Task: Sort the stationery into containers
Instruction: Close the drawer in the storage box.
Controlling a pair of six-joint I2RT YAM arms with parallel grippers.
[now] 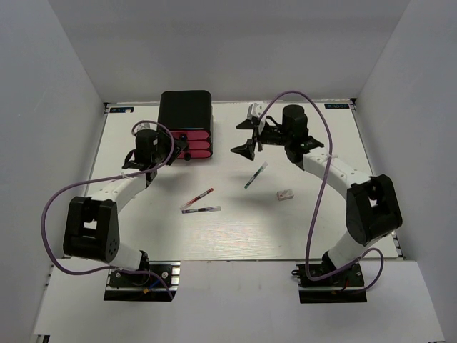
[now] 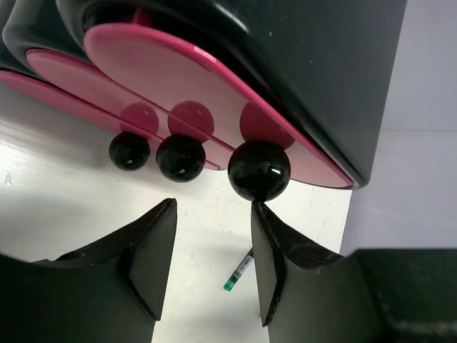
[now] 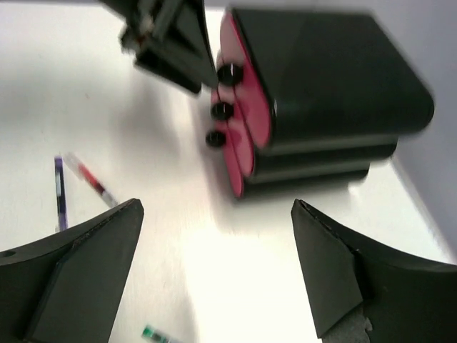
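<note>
The black box [image 1: 185, 111] with three pink-fronted drawers [image 1: 198, 147] stands at the back left, all drawers closed. My left gripper [image 1: 178, 148] is open right in front of the knobs; in its wrist view [image 2: 213, 207] its right finger [image 2: 265, 236] sits just under the top drawer's knob [image 2: 258, 170]. My right gripper [image 1: 247, 137] is open wide and empty, above the table right of the box [image 3: 321, 86]. A red pen [image 1: 197, 198], a dark pen [image 1: 201, 209], a green pen [image 1: 255, 174] and a white eraser [image 1: 285, 194] lie mid-table.
White walls close in the table on the left, back and right. The green pen also shows between my left fingers [image 2: 239, 271]. The right wrist view shows the red pen [image 3: 93, 182], the dark pen [image 3: 60, 193] and the left gripper [image 3: 171, 36] at the knobs.
</note>
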